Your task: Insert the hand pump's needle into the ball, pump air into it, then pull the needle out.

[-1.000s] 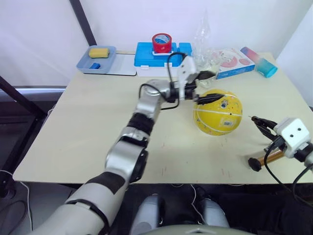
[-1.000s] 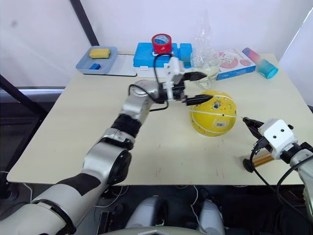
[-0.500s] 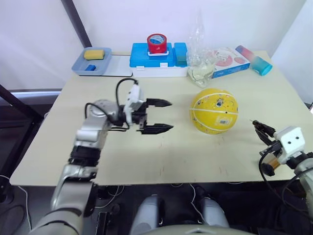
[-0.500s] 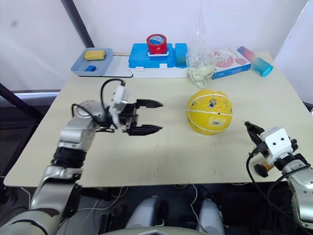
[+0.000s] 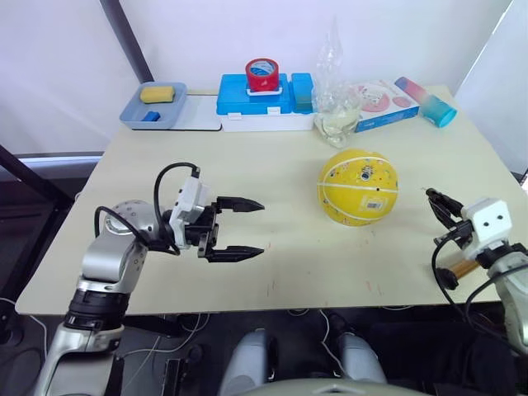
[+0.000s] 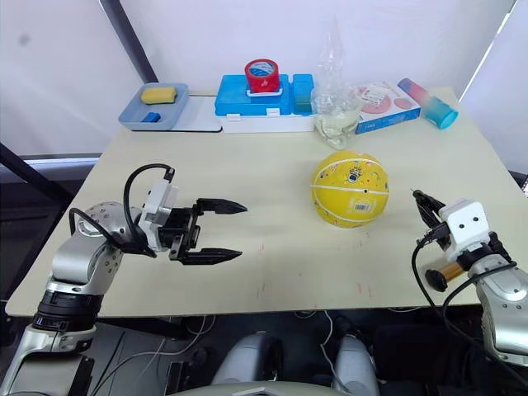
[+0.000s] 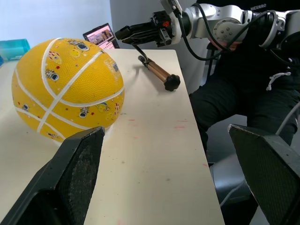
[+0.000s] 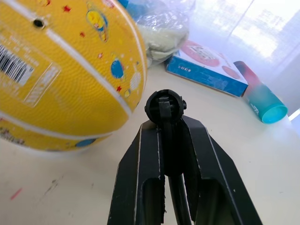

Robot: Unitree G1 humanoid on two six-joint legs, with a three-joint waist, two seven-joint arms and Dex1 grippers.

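Observation:
The yellow ball [image 5: 357,187] rests on the table right of centre, its white label patch facing me and its valve hole [image 8: 38,22] on the upper side. My left gripper [image 5: 250,227] is open and empty over the near left of the table, well apart from the ball [image 7: 65,89]. My right gripper [image 5: 437,202] hovers just right of the ball, shut on the black tip of the hand pump's hose [image 8: 164,105]. The pump's bronze cylinder [image 7: 157,70] lies on the table by the right edge, below that gripper.
Along the far edge stand a blue tray [image 5: 177,111] with a yellow sponge, a blue box [image 5: 280,95] carrying a red tape roll [image 5: 262,74], a clear plastic bag [image 5: 334,107], a printed box [image 5: 381,103] and a teal tumbler [image 5: 425,92]. The table's right edge runs close to my right gripper.
My left arm has drawn back from the ball to the near left of the table, its gripper staying open. The right gripper has held its place with the hose.

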